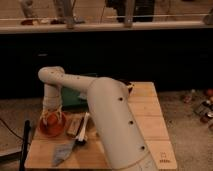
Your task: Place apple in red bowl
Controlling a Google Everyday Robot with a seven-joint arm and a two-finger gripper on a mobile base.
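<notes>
Here's the wooden bench (150, 115), and the big white arm (112, 115) fills the middle of the view, rising from the near right edge, running up and to the left across the boards, bending at a rounded elbow and dropping straight down at the left side. At the end of it the gripper (51, 118) hangs pointing down, right over the red bowl (44, 131) and low enough to sit inside its rim. The gripper is open, not clamped on anything. The apple cannot be picked out as its own shape: there are warm orange tones where gripper and bowl meet, and that is all that shows, so it may be hidden in there, but I can't confirm it. The bowl sits near the bench's left edge. Just beside it to the right lies a small brown packet (74, 126), and next to that a slim white object (83, 133), lying lengthwise toward the front. Nearer the front edge, a crumpled grey-blue cloth (62, 153) lies flat on the wood. Behind the downward arm segment, a dark green item (70, 98) peeks out at the back of the bench, partly covered by the arm.
</notes>
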